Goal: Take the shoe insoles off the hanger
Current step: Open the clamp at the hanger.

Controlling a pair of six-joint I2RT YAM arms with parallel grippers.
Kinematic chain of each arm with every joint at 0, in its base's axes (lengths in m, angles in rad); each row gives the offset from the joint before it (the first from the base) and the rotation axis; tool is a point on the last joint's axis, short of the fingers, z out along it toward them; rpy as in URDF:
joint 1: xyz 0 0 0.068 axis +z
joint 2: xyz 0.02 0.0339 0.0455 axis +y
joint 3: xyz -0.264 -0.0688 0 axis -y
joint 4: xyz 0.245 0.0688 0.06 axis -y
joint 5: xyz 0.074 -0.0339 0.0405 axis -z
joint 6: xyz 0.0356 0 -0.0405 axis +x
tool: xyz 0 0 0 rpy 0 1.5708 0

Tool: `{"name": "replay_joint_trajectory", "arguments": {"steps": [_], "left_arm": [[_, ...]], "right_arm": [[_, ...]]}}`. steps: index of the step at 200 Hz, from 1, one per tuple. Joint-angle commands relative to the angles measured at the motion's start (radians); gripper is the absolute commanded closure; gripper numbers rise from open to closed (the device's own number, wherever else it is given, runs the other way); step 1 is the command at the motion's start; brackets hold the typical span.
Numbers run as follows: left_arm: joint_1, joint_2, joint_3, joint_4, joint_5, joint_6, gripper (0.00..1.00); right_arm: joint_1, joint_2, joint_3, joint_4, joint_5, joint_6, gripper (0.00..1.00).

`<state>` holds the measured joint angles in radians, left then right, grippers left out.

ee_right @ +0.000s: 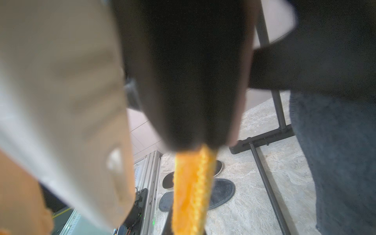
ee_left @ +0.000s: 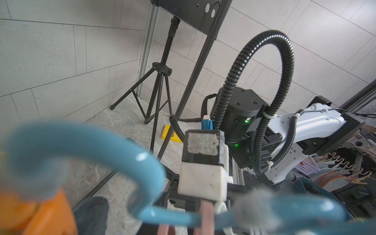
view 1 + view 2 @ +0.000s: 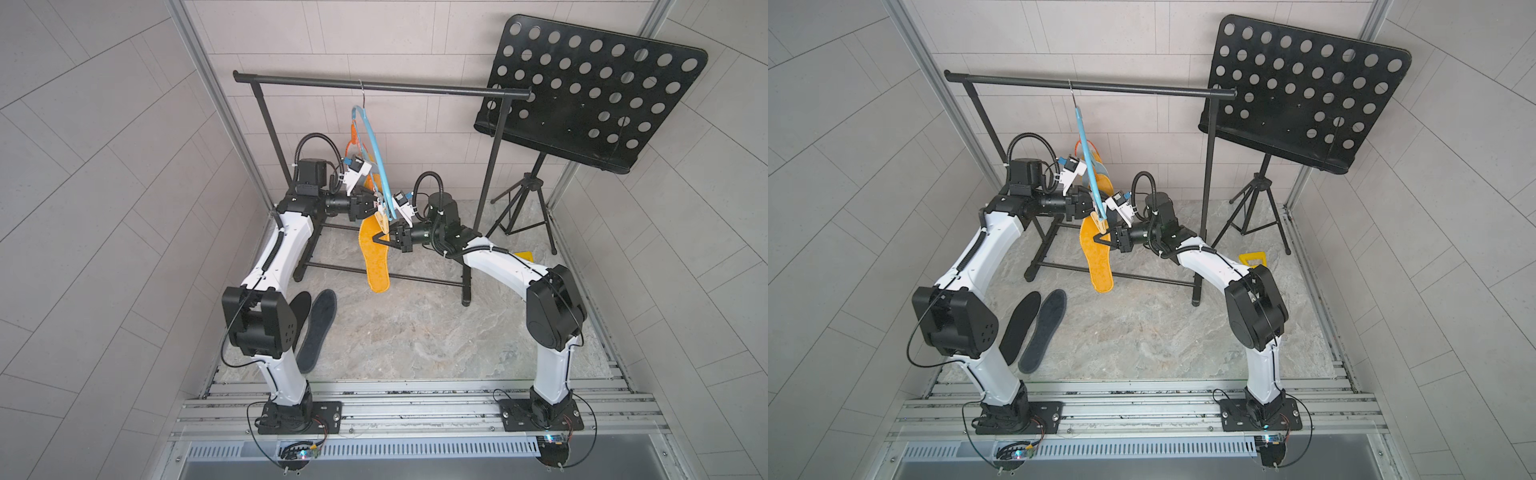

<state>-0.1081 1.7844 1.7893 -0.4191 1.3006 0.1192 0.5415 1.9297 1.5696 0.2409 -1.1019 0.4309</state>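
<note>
Black garment rack (image 3: 374, 85) carries the hanger (image 3: 376, 151) at the far middle, turned nearly edge-on. Other shoe insoles (image 3: 1102, 178) hang at its far end. The orange-yellow insole (image 3: 374, 257) dangles from its near end, and two dark insoles (image 3: 318, 328) lie on the floor at near left. The step in hand looks like freeing the orange-yellow one. The right gripper (image 3: 380, 240) is clamped on its upper part. The left gripper (image 3: 368, 205) sits at the beige clip (image 3: 381, 220) above; whether its jaws pinch it I cannot tell. Next, I judge, the clip must be squeezed open before the insole is pulled down.
</note>
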Motion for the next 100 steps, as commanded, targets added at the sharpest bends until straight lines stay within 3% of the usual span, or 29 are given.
{"name": "replay_joint_trajectory", "arguments": {"steps": [1, 29, 72, 100], "left_arm": [[-0.005, -0.008, 0.02, 0.075, -0.033, -0.012, 1.0], [-0.005, -0.013, 0.015, 0.075, -0.05, -0.007, 1.0], [-0.004, -0.006, 0.015, 0.089, -0.059, -0.021, 1.0], [-0.004, -0.013, 0.004, 0.086, -0.081, -0.018, 1.0]], "right_arm": [[0.026, -0.011, -0.072, -0.127, 0.007, 0.025, 1.0], [0.042, -0.054, -0.168, -0.173, 0.082, 0.06, 1.0], [0.071, -0.091, -0.273, -0.181, 0.095, 0.103, 1.0], [0.122, -0.118, -0.335, -0.292, 0.257, 0.163, 1.0]]}}
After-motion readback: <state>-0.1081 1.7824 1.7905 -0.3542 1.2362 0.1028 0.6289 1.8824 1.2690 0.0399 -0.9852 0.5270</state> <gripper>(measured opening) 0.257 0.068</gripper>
